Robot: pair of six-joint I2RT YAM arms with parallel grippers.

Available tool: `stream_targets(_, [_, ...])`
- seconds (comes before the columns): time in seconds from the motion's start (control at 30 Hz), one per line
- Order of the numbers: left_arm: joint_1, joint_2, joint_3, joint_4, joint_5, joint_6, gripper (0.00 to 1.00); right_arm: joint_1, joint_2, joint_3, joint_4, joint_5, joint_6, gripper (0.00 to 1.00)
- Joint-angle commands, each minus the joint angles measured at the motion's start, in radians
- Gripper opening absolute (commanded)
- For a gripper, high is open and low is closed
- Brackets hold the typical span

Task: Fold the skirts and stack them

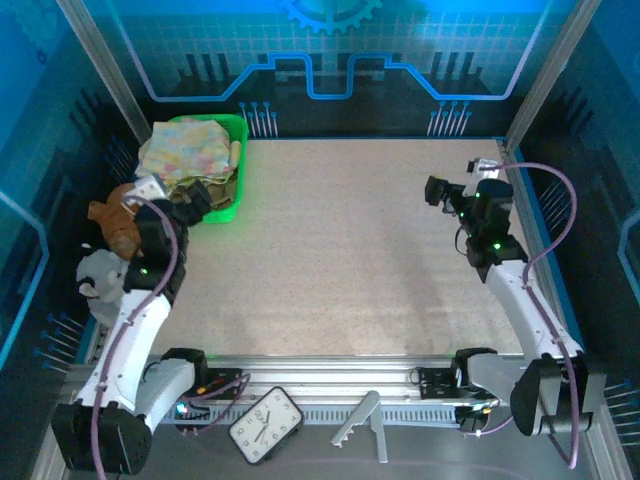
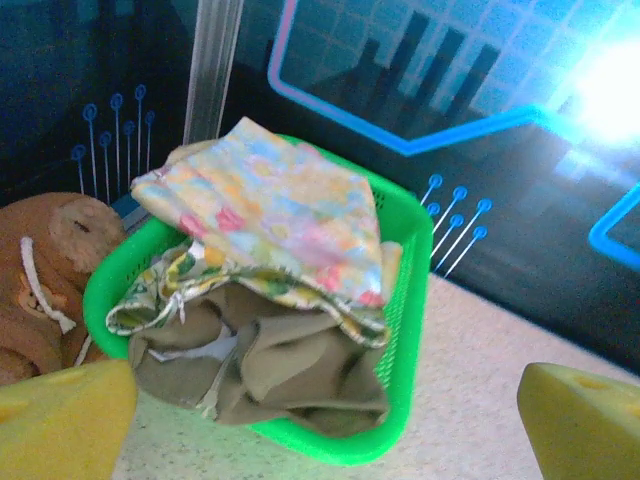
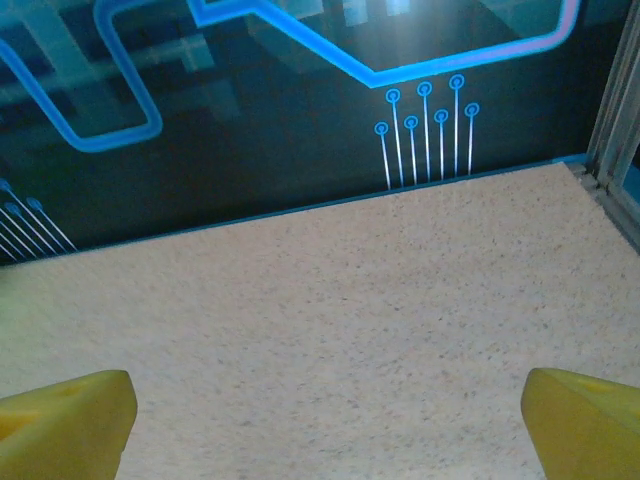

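**PRE-GRASP CHECK: SKIRTS IN BASKET, BOTH HANDS RELEASED**

**Top external.** The skirts (image 1: 185, 150) lie heaped in the green basket (image 1: 240, 150) at 10 o'clock on the bench (image 1: 340, 270). None is folded yet. My left hand (image 1: 195, 200) sits at the basket's near rim, released and holding nothing. My right hand (image 1: 462, 185) hangs at 2 o'clock over bare bench, also released. A brown plush toy (image 1: 112, 222) and a white plush toy (image 1: 98, 275) crowd the left arm at 9 o'clock.

**Left wrist.** The pastel patchwork skirt (image 2: 280, 215) lies on top, with the floral skirt (image 2: 170, 285) under it and the olive skirt (image 2: 290, 360) spilling over the near rim. I cannot make out a fourth.
- Risk: the layers overlap, so a deep pinch may lift two garments at once.
- Risk: dragged cloth may snag the mesh wall and tip the light basket.
- Risk: the brown toy touches the basket at 9 o'clock, so a wide approach may snag it.

**Right wrist.** Both fingers (image 3: 60, 425) stand apart above the empty surface, the likely folding area.
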Motion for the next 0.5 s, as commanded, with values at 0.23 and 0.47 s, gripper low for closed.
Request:
stream_targets(0.23, [0.069, 0.526, 0.553, -0.574, 0.118, -0.010, 0.99, -0.014, 0.051, 0.185, -0.409, -0.355, 0.179, 1.00])
stream_targets(0.47, [0.100, 0.947, 0.933, -0.696, 0.290, 0.038, 0.99, -0.008, 0.064, 0.208, -0.469, -0.373, 0.133, 1.00])
